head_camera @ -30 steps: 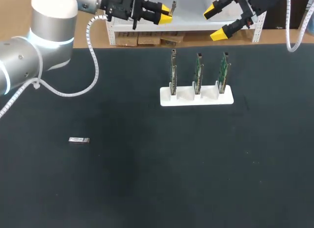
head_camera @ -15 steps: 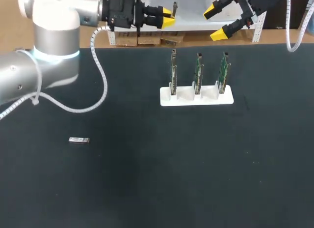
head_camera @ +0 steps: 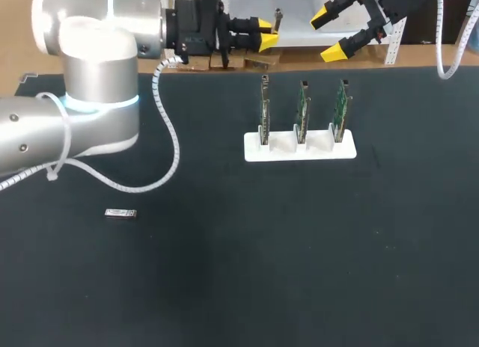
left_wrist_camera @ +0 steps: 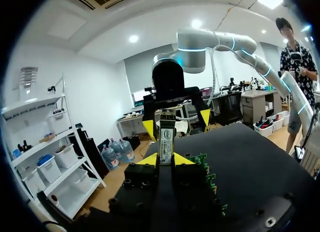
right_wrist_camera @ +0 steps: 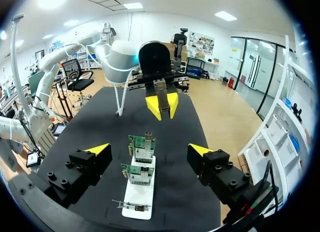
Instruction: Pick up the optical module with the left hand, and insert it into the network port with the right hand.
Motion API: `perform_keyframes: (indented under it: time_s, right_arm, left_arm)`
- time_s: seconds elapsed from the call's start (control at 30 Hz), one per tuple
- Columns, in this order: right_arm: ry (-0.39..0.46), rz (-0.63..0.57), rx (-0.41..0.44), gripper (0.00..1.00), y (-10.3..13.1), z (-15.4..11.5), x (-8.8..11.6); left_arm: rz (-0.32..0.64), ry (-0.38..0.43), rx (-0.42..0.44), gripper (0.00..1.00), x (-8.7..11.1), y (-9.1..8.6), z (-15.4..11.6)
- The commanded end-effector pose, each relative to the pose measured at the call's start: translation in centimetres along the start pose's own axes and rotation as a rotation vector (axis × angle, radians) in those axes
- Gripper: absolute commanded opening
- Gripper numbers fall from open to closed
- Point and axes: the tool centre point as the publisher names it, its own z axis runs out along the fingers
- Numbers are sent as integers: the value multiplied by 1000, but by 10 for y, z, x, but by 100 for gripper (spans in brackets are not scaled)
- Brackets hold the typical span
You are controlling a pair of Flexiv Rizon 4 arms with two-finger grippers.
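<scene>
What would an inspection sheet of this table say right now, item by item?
Surface: black table, dark flat top.
Job's things: optical module sticking out ahead of the left gripper's fingers; white holder with three green circuit boards standing upright in a row.
Clutter: one small metal piece lying flat, alone, well left of the holder.
Grippers: left gripper shut on the optical module, at the table's far side; right gripper open, empty, facing it.
Cables: white coiled cable looping over the table's left part; second white cable hanging at its far right corner.
Surroundings: left arm reaching over the table.
</scene>
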Motion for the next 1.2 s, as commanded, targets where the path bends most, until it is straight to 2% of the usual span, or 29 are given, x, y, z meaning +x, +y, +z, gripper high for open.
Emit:
perform_keyframes:
  time_s: [0.03, 0.4, 0.57, 0.8, 0.97, 1.2]
  right_arm:
    - [0, 0, 3, 100, 2, 0, 0]
    - [0, 0, 3, 100, 2, 0, 0]
    - [0, 0, 3, 100, 2, 0, 0]
    - [0, 0, 3, 100, 2, 0, 0]
    - [0, 0, 3, 100, 2, 0, 0]
    - [0, 0, 3, 100, 2, 0, 0]
  left_arm:
    - [-1, -12, -181, 0, 0, -7, 6]
    - [-9, -26, -156, 0, 2, -8, 22]
    - [-27, -57, -137, 0, 4, -9, 27]
    - [-39, -89, -50, 0, 9, -6, 32]
    - [-37, -75, -21, 0, 11, -6, 31]
    - [-48, -99, 34, 0, 13, -3, 36]
